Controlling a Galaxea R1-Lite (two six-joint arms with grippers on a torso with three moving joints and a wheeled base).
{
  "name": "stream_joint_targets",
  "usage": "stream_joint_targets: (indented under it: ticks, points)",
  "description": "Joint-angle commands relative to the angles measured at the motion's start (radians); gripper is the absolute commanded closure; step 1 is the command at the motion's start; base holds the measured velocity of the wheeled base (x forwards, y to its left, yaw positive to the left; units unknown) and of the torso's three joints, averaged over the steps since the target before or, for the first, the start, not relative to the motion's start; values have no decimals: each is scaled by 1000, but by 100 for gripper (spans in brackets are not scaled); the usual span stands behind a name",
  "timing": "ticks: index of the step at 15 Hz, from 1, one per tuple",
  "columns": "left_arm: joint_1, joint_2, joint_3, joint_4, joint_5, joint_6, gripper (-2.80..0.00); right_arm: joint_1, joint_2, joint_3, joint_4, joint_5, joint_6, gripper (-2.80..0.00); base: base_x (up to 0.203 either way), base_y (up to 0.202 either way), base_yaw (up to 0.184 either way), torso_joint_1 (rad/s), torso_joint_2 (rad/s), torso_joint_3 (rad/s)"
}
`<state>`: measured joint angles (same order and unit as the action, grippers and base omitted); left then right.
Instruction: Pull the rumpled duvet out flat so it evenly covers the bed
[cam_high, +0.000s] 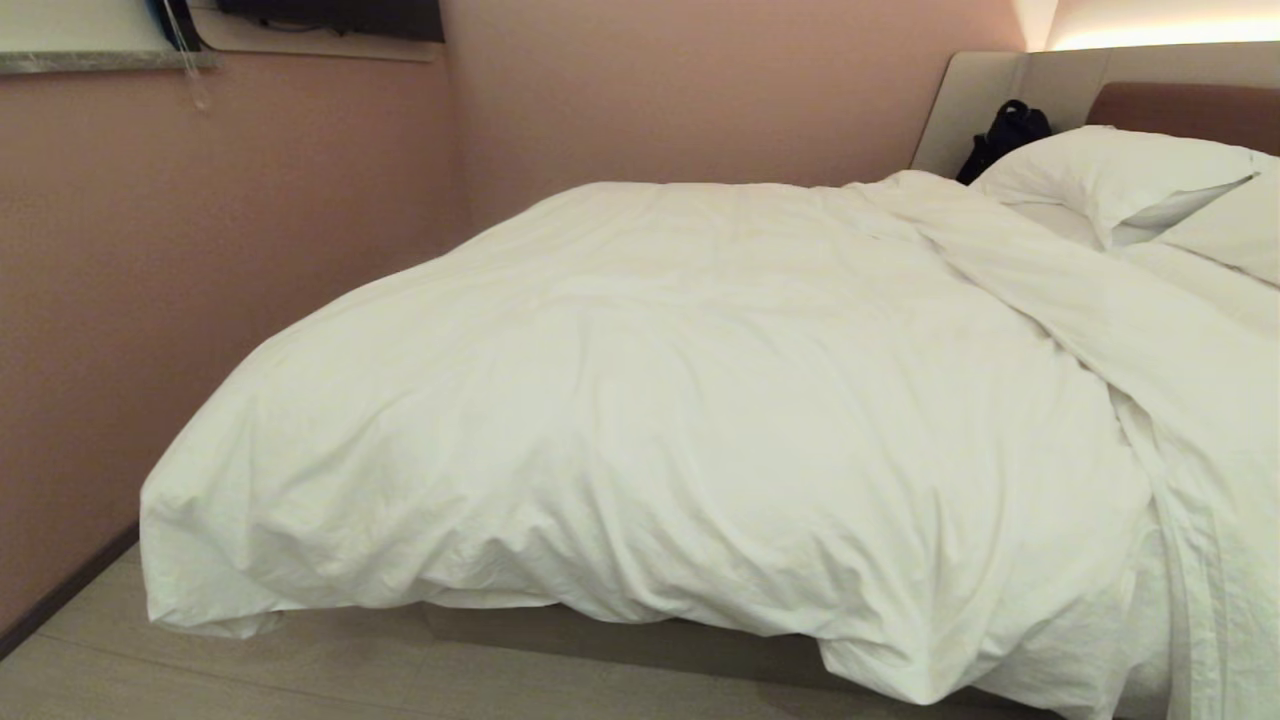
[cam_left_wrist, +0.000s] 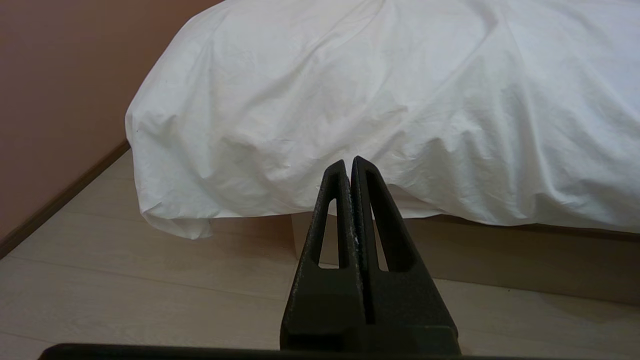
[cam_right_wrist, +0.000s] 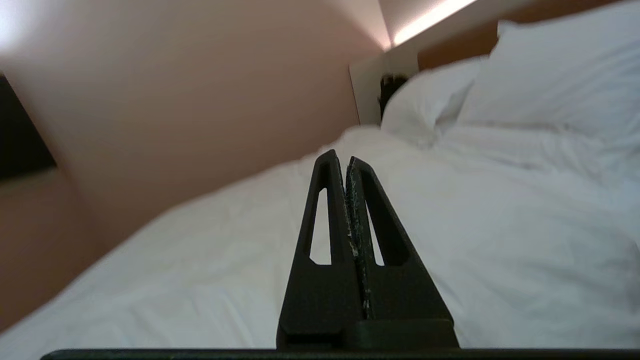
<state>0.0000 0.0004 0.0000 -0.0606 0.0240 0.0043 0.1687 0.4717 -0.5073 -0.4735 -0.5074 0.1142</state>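
Head view: puffy white creased duvet (cam_high: 640, 400) bunched toward low bed's (cam_high: 640, 640) foot, overhanging; both grippers, left gripper (cam_left_wrist: 349, 165) and right gripper (cam_right_wrist: 339, 160), closed, empty; advise opening wide, pinching hem before pulling.

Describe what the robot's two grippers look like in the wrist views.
Both look alike. The left gripper and right gripper are matte black with a grainy texture, each having two long tapering fingers with a slot-shaped cutout. Whitish specks mark the inner edges. No cables or labels show; neither arm appears in the head view.
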Motion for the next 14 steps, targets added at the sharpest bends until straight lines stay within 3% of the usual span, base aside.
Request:
stream_joint_targets:
  ticks: [1,6,11,14]
  points:
    - [0,0,0,-1,1,0,0,-1,-40,-6,707,3,57,0,0,0,0,0,0,0]
    - [0,0,0,-1,1,0,0,-92,-122,-16,811,2,83,0,0,0,0,0,0,0]
    - [0,0,0,-1,1,0,0,-105,-197,-14,829,12,111,0,0,0,0,0,0,0]
    - [0,0,0,-1,1,0,0,-113,-206,-43,830,107,116,0,0,0,0,0,0,0]
